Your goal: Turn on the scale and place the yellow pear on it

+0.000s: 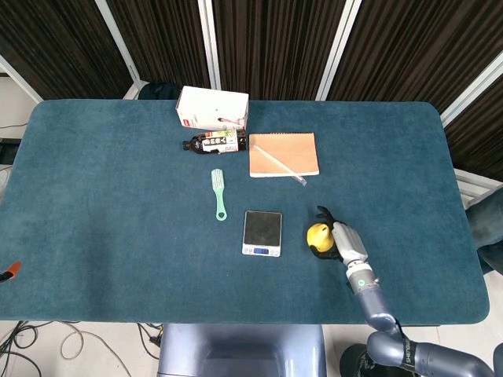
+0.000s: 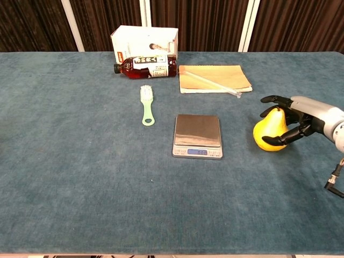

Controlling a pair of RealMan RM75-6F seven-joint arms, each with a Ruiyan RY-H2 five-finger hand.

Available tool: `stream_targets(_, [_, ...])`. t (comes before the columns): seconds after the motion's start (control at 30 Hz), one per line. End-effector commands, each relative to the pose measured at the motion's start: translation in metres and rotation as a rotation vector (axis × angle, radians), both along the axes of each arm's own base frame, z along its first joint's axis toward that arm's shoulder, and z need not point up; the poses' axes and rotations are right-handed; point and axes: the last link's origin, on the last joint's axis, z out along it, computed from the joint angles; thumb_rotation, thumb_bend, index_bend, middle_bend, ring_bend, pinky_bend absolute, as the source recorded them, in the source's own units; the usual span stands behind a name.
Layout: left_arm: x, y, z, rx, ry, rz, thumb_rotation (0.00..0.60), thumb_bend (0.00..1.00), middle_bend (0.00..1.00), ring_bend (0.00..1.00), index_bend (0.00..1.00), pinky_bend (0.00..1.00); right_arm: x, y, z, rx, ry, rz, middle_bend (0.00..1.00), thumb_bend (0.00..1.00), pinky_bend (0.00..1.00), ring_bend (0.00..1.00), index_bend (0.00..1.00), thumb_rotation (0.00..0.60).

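Scale (image 2: pixel 197 135) sits nearest the front edge of the table (image 2: pixel 80 188), around the middle of its width, display lit with digits, so power-on looks done. Platform bare. What's left: lift the yellow pear (image 2: pixel 270 130), carry it leftward, set it on the platform.

Pear stands on the cloth just right of the scale, apart from it, toward the table's right edge. Upright, long axis vertical, narrow stem end up, fat end down on the table.

Right hand (image 2: pixel 294 121) comes in from the right side, fingers wrapped around the pear's top and front, thumb and fingers on opposite flanks; looks like contact, grasp forming or just made. Pear base appears to be on the table, not lifted. Left hand just showing at the left edge of the head view.

Further back: green brush (image 2: pixel 145 105) left of the scale, handle toward the front edge. Notebook (image 2: pixel 214 78) with a clear straw-like stick across it. At the far edge, bottle (image 2: pixel 144 66) lying on its side, white box (image 2: pixel 144 41) behind it.
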Motion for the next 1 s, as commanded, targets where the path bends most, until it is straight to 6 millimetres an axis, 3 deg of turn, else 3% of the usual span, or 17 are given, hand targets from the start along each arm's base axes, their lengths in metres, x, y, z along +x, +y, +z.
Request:
stream_targets(0.03, [0.0,0.0,0.0,0.0,-0.002,0.0,0.6,0.0,0.0,0.0,0.04,0.0,0.001,-0.001,-0.002,-0.015,0.008,-0.001,0.33,0.39,0.36,0.39,0.14,0.6])
stream_targets(0.27, [0.0,0.0,0.001,-0.002,-0.004,0.0,0.6,0.0,0.0,0.0,0.04,0.0,0.001,-0.001,-0.003,-0.019,0.005,-0.007,0.35,0.39,0.5,0.42,0.18,0.6])
stream_targets(0.43, [0.0,0.0,0.002,0.002,-0.007,0.0,0.6,0.0,0.0,0.0,0.04,0.0,0.015,-0.007,0.006,-0.052,-0.004,0.035,0.35,0.39,0.57,0.42,0.18,0.6])
stream_targets(0.7, [-0.001,-0.001,0.003,0.004,-0.011,0.0,0.6,0.0,0.0,0.0,0.04,0.0,0.064,-0.019,0.016,-0.07,0.004,0.154,0.35,0.39,0.67,0.42,0.18,0.6])
stream_targets(1.0, [-0.002,-0.001,0.005,0.01,-0.016,0.0,0.6,0.0,0.0,0.0,0.04,0.0,0.117,-0.03,-0.005,-0.049,0.015,0.221,0.35,0.39,0.75,0.42,0.18,0.6])
